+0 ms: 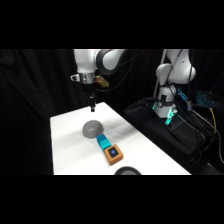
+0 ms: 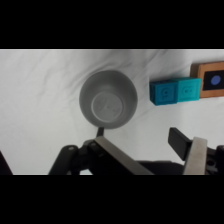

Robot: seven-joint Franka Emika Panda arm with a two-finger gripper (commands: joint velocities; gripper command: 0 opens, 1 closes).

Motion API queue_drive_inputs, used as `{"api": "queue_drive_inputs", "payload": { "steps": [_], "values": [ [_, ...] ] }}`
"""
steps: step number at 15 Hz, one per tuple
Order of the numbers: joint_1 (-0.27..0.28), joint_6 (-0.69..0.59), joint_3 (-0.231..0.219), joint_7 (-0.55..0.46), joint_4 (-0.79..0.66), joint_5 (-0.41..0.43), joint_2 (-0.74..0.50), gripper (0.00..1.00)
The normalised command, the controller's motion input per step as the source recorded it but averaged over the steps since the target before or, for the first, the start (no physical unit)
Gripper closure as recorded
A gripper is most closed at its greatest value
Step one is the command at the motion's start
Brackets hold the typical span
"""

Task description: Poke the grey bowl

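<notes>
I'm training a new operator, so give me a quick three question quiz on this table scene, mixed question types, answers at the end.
1. True or false: the gripper is touching the grey bowl.
2. What lies between the bowl and the orange block? A) tongs B) teal block C) cup
3. Fill in: in the side view, a dark dish sits at the table's ____ edge.

Key: 1 false, it hangs above the bowl. 2 B. 3 near (bottom) edge.

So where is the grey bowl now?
In the side view the grey bowl sits upside down on the white table, below the gripper, with the teal block beside it.
</notes>
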Motion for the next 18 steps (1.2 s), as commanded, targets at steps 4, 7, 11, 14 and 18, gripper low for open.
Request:
{"api": "queue_drive_inputs", "payload": {
  "steps": [4, 7, 11, 14, 18],
  "values": [
    [-0.054, 0.01, -0.053, 0.04, 0.32, 0.069, 0.21, 0.5],
    [-0.032, 0.12, -0.019, 0.07, 0.27, 0.092, 0.26, 0.85],
    [-0.077, 0.18, 0.039, -0.02, 0.2, 0.246, 0.3, 0.99],
    [-0.132, 0.26, 0.111, -0.14, 0.13, 0.311, 0.29, 0.97],
    [-0.128, 0.21, 0.111, -0.13, 0.15, 0.208, 0.27, 0.97]
  ]
}}
